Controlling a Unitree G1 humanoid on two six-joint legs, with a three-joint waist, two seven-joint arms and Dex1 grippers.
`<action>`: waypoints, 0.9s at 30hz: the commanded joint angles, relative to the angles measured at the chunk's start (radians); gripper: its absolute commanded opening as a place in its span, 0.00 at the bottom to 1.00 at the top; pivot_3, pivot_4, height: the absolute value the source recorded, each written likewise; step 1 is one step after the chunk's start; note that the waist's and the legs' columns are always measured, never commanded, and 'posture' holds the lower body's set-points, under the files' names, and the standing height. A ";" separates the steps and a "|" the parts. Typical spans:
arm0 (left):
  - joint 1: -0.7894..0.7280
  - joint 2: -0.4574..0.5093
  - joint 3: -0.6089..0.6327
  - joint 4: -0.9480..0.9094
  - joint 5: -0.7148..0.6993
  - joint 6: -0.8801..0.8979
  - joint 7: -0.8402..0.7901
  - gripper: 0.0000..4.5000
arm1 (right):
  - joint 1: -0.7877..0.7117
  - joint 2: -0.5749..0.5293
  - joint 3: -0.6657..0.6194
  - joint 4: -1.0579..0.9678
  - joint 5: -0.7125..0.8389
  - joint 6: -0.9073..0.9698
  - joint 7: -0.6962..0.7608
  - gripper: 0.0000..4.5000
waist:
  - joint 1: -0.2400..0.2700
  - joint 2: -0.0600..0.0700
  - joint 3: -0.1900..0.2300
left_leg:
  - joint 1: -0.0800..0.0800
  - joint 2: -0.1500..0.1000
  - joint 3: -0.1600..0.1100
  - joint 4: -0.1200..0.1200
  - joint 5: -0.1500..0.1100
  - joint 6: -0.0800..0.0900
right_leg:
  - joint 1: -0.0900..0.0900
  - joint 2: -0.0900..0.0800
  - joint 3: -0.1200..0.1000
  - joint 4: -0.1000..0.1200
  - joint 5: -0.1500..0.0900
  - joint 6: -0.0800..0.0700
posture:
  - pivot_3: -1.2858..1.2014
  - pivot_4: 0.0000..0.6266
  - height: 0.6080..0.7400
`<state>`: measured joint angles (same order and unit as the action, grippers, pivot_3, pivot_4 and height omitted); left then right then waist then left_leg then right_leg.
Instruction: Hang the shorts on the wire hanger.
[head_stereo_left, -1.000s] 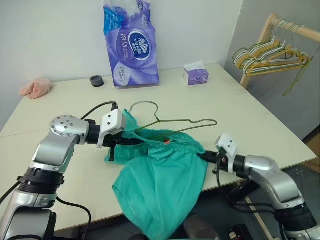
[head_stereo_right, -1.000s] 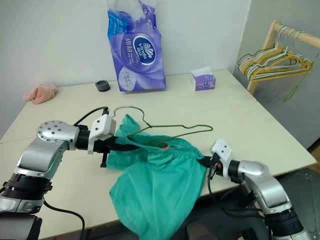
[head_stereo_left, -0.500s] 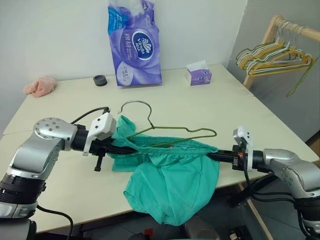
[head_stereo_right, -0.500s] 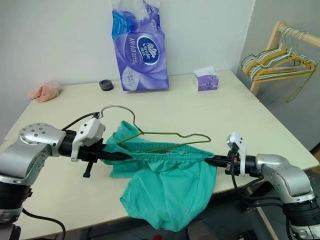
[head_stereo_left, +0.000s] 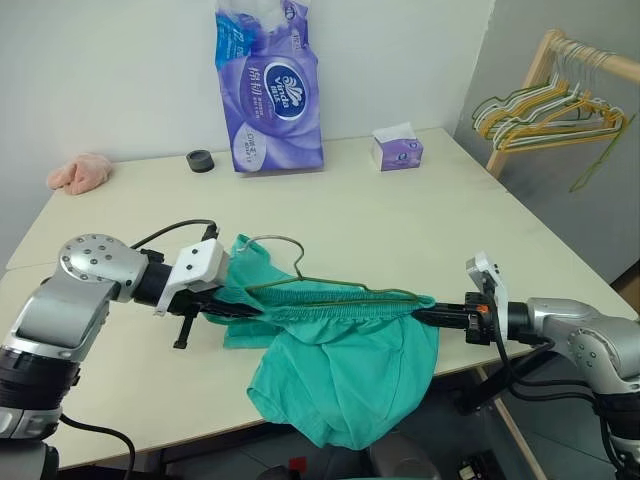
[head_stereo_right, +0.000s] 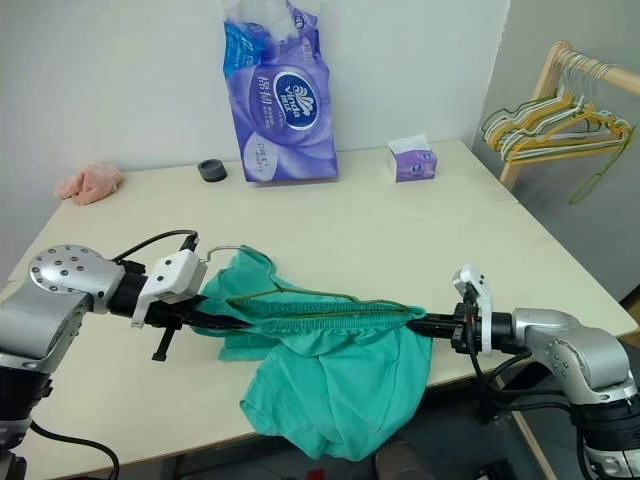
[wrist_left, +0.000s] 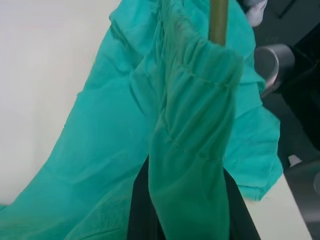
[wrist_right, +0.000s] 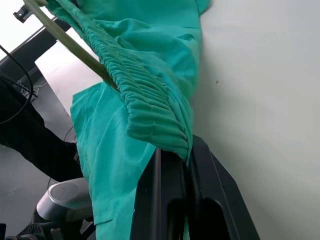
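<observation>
The teal shorts (head_stereo_left: 345, 370) are stretched by their gathered waistband (head_stereo_left: 340, 308) between my two grippers, just above the table's front. My left gripper (head_stereo_left: 240, 311) is shut on the waistband's left end and my right gripper (head_stereo_left: 425, 318) on its right end. The legs hang down over the table's front edge. The olive wire hanger (head_stereo_left: 345, 289) lies along the taut waistband, its hook (head_stereo_left: 275, 240) near my left gripper. The left wrist view shows waistband fabric (wrist_left: 192, 125) draped over the black fingers (wrist_left: 139, 210) and the hanger wire (wrist_left: 218, 20). In the right wrist view the waistband (wrist_right: 150, 100) enters the shut fingers (wrist_right: 167, 200).
A tall purple tissue pack (head_stereo_left: 268, 85), a small tissue box (head_stereo_left: 397, 148), a black ring (head_stereo_left: 201, 160) and a pink fluffy cloth (head_stereo_left: 77, 172) sit at the back of the cream table (head_stereo_left: 420, 220). A wooden rack with bunched hangers (head_stereo_left: 545, 105) stands beyond the right edge.
The slack waistband has been pulled taut as my grippers moved apart. The hanger's lower bar now lies along the waistband, and its hook has shifted toward my left gripper.
</observation>
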<state>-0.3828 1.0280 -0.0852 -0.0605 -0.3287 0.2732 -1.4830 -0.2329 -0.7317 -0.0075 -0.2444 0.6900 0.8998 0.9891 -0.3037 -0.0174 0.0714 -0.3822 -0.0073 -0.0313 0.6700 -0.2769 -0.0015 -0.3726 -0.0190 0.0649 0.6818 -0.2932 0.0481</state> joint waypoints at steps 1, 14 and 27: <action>-0.021 0.006 0.017 0.049 0.045 -0.030 0.037 0.00 | 0.000 -0.039 -0.020 -0.040 -0.009 -0.033 0.020 0.01 | 0.000 0.000 0.000 | 0.000 0.000 0.000 0.000 0.000 0.000 | 0.000 0.000 0.000 0.000 0.000 0.000 | 0.38 0.05 1.00; -0.059 -0.058 0.049 0.039 -0.036 0.113 0.082 0.00 | 0.051 -0.113 0.063 -0.092 -0.085 -0.150 0.084 0.01 | 0.000 0.000 0.000 | 0.000 0.000 0.000 0.000 0.000 0.000 | 0.000 0.000 0.000 0.000 -0.001 0.001 | 0.38 0.06 1.00; 0.047 0.035 0.011 -0.009 0.020 0.043 0.008 0.00 | -0.010 -0.111 0.049 -0.066 -0.091 -0.163 0.096 0.01 | 0.000 0.000 0.000 | 0.000 0.000 0.001 -0.001 0.000 0.000 | 0.000 0.000 0.001 -0.001 0.000 0.000 | 0.38 0.06 1.00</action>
<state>-0.3326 1.0384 -0.0922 -0.0735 -0.3355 0.3400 -1.4798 -0.2218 -0.8184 0.0682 -0.3167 0.5980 0.7331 1.0716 -0.3041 -0.0175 0.0716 -0.3818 -0.0070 -0.0305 0.6692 -0.2770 -0.0015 -0.3727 -0.0193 0.0655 0.6812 -0.2933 0.0482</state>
